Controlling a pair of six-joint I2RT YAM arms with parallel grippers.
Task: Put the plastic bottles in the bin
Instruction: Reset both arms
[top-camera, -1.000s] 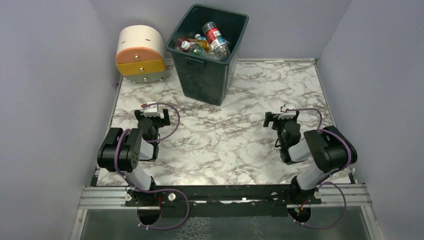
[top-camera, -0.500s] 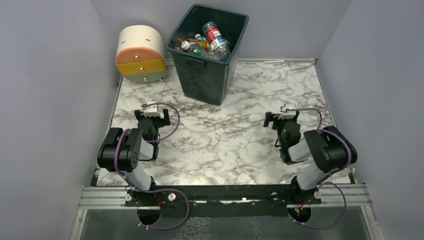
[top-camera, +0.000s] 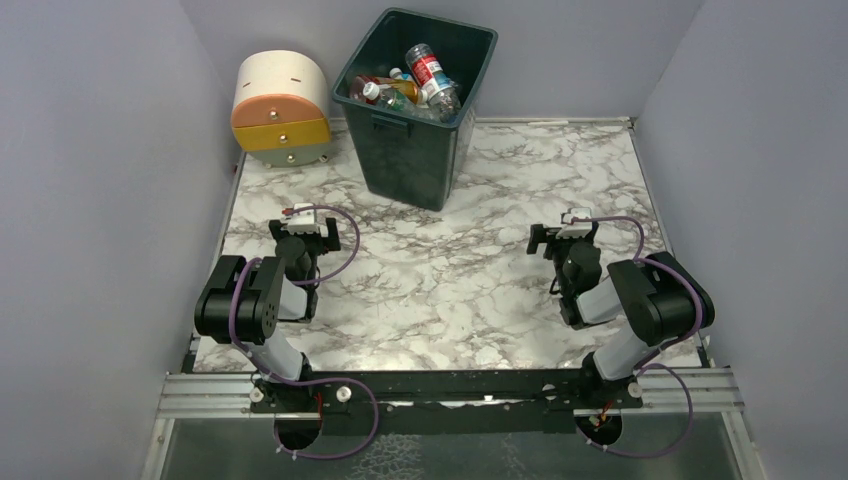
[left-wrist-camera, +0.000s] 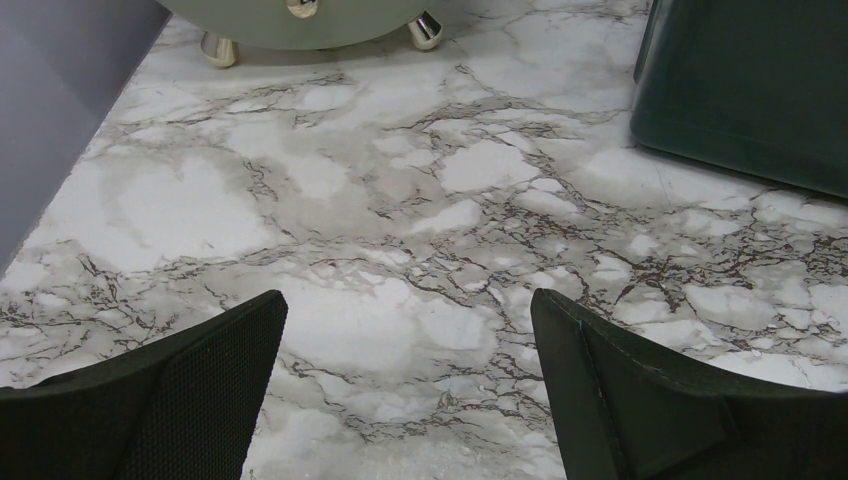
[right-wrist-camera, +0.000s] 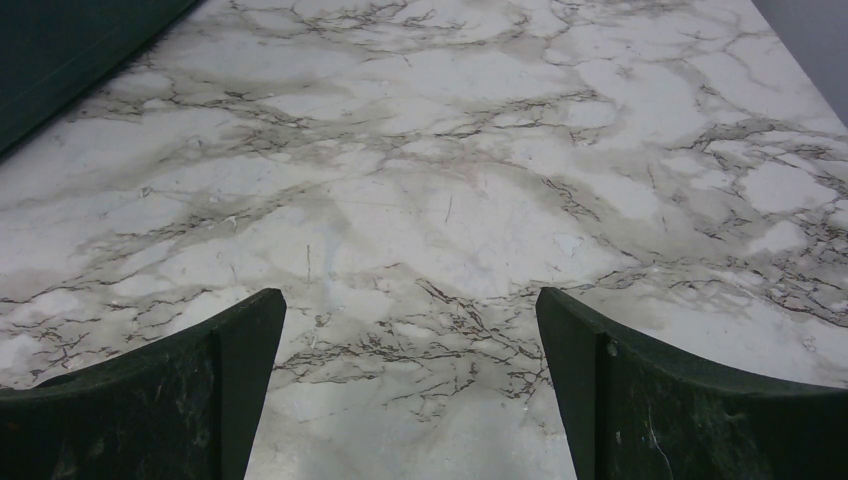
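Nothing has shifted since the earlier frames; both arms sit folded just as they were. The marble table runs out ahead of both pincers. The dark green bin stands ahead and to the right of the left gripper, and ahead and well to the left of the right gripper. The drawer unit stands ahead of the left gripper, just beside the bin. The plastic bottles lie piled inside the bin. Both grippers have their fingers spread wide apart with nothing between them.
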